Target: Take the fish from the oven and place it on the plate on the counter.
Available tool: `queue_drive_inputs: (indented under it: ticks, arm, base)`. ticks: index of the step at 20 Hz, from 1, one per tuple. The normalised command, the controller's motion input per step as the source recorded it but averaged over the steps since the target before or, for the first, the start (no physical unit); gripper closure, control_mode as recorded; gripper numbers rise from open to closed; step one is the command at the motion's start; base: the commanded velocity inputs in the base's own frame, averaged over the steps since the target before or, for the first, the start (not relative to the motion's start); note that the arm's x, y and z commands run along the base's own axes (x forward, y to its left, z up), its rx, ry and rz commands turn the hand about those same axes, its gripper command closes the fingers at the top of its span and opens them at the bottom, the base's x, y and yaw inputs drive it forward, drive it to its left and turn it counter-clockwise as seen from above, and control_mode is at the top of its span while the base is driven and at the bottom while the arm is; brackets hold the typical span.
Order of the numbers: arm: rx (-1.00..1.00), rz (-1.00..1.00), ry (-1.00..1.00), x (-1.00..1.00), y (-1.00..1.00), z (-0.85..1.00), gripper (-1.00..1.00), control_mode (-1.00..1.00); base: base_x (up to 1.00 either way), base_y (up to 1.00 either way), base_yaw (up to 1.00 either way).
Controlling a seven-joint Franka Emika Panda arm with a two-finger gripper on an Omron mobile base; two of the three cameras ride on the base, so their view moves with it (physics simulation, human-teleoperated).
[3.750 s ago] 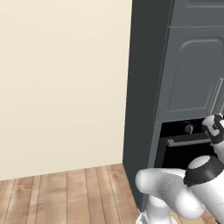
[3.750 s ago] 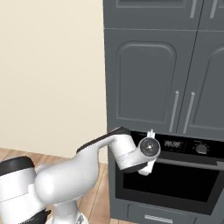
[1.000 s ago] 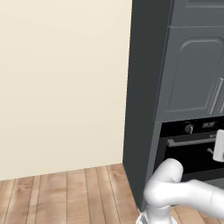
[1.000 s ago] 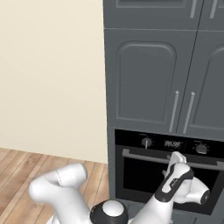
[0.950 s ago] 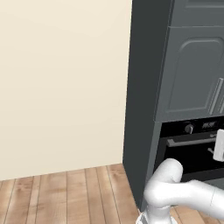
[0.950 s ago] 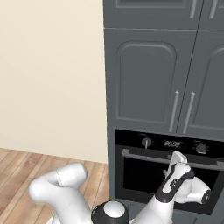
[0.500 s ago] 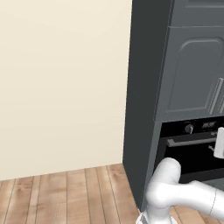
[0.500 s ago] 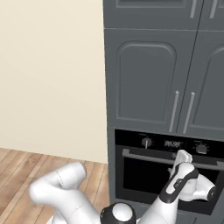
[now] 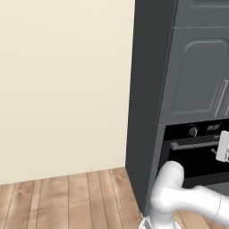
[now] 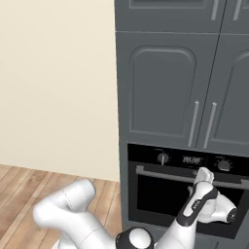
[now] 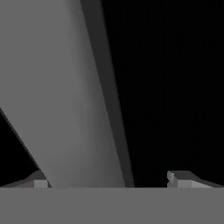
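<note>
The black oven sits low in the dark grey cabinet wall, its door closed, with a knob and a small display on the control strip. My gripper is up against the right part of the grey door handle. From the hand camera the handle runs as a broad grey bar between the two fingertips, which stand wide apart, so the gripper is open around it. From the left base the hand shows at the right edge, in front of the oven. The fish is hidden behind the closed door. The plate and the counter are out of view.
Tall grey panelled cabinet doors with bar handles rise above the oven. A cream wall and a wooden floor lie to the left. My white arm loops low in front of the oven.
The hand has moved right and down onto the oven handle, and the arm's elbow has shifted with it. The jaws have stayed wide. The oven door is still closed.
</note>
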Motion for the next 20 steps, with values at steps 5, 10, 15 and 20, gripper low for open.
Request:
queue_drive_inputs:
  ticks: [5,10,15,20]
  arm:
    - [0.00,-0.12,0.00,0.26,0.00,-0.14,-1.00,-1.00]
    - [0.00,0.00,0.00,0.00,0.00,0.00,-1.00,-1.00]
    - [0.00,0.00,0.00,0.00,0.00,0.00,1.00,-1.00]
    - [0.00,0.00,0.00,0.00,0.00,0.00,1.00,-1.00]
  base:
    - [0.00,0.00,0.00]
    - [0.00,0.00,0.00]
    - [0.00,0.00,0.00]
    - [0.00,0.00,0.00]
